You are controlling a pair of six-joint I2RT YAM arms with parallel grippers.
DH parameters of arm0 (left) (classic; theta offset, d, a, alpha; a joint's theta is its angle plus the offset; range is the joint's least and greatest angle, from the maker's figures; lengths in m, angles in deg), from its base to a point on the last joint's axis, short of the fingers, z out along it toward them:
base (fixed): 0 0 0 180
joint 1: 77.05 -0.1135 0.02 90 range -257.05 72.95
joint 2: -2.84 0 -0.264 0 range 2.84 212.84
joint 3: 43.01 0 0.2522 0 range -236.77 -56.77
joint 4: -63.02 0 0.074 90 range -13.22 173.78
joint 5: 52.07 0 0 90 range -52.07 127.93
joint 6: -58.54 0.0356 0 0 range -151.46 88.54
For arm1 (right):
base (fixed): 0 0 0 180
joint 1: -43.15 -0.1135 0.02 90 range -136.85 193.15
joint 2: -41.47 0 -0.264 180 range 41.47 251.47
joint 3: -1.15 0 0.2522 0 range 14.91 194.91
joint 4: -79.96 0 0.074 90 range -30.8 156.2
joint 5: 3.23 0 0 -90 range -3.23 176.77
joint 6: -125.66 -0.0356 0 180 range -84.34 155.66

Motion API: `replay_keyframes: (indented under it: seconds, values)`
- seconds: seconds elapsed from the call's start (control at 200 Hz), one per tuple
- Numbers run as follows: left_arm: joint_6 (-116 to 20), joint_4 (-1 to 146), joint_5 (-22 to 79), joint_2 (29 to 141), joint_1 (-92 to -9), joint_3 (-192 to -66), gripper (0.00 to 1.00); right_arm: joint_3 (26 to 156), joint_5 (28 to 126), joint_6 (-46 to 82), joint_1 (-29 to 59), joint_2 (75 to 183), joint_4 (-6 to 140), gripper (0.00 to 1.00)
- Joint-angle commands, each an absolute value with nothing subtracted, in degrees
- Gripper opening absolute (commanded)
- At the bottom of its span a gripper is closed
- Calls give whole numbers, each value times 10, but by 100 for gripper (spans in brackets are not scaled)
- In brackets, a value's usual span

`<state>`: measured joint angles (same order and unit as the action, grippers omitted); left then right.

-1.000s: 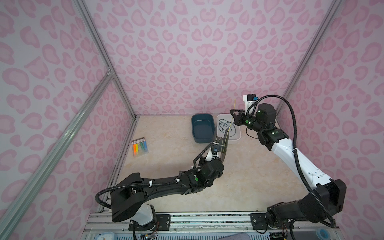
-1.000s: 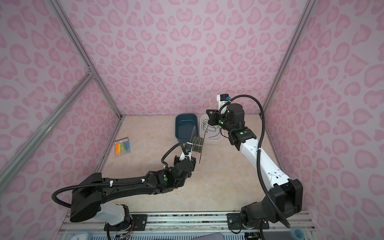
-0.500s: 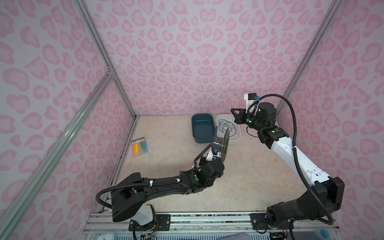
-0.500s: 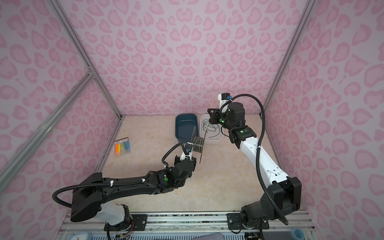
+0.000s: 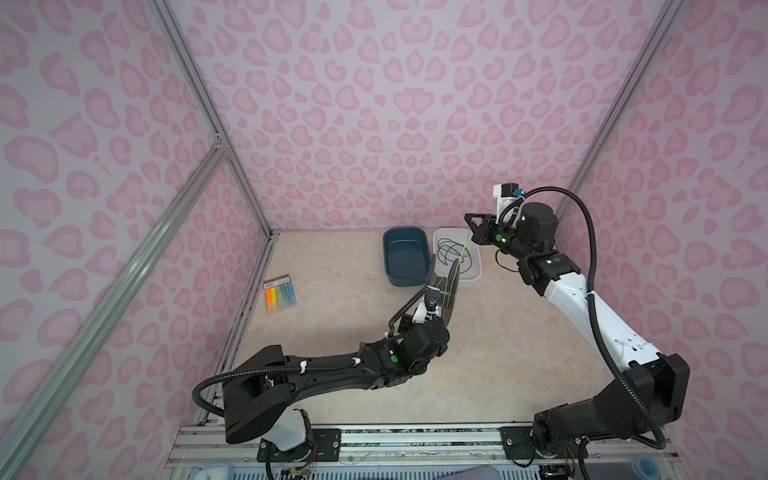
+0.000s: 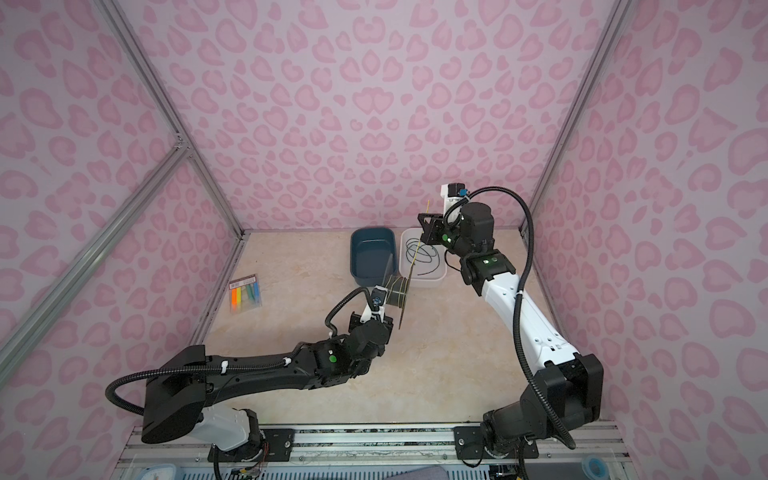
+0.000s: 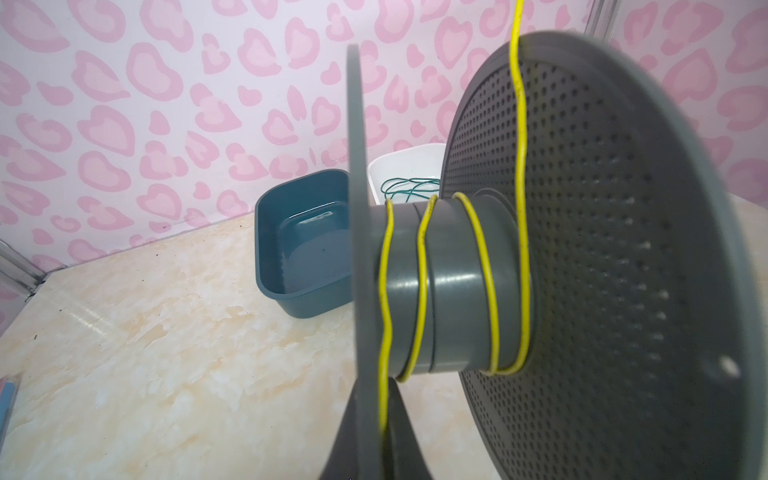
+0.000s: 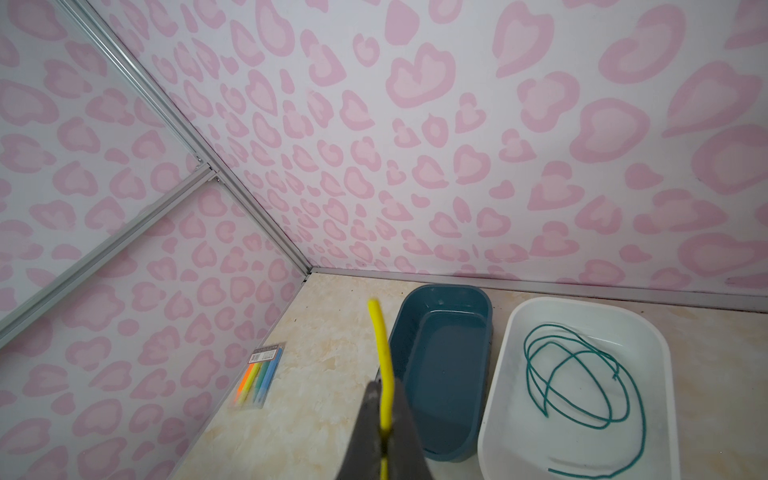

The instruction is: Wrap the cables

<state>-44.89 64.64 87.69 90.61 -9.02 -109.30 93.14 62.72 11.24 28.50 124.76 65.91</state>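
The left pincer (image 7: 368, 440) is closed on the thin flange of a grey spool (image 7: 440, 286), and such an edge grip may let the spool swing if the pull grows. The yellow wire (image 7: 422, 291), thin and a little kinked, lies in about four loose, spaced turns on the hub; with slack they could slide or cross. From the spool it rises toward 1 o'clock in both top views to the right pincer (image 8: 384, 432), shut on it near the tip, above the white tray (image 8: 494, 399). Only a short end sticks out, so a hard tug may pull it free.
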Motion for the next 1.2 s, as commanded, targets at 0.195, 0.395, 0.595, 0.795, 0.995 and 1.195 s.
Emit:
replay_keyframes:
  seconds: [0.195,0.395,0.595,0.795,0.995,1.195]
  values:
    - [-410,810,834,911,-83,-1085,4,952,688,105,294,1245,867,0]
    - [-404,811,834,906,-83,-1084,4,945,685,118,294,1241,867,0]
    - [-398,811,829,890,-82,-1072,4,941,681,128,294,1244,873,0]
    - [-401,819,824,883,-76,-1066,4,937,676,116,296,1250,891,0]
    - [-402,823,826,878,-69,-1063,4,936,655,110,286,1257,892,0]
    - [-389,823,799,850,-69,-1060,4,919,663,109,292,1265,898,0]
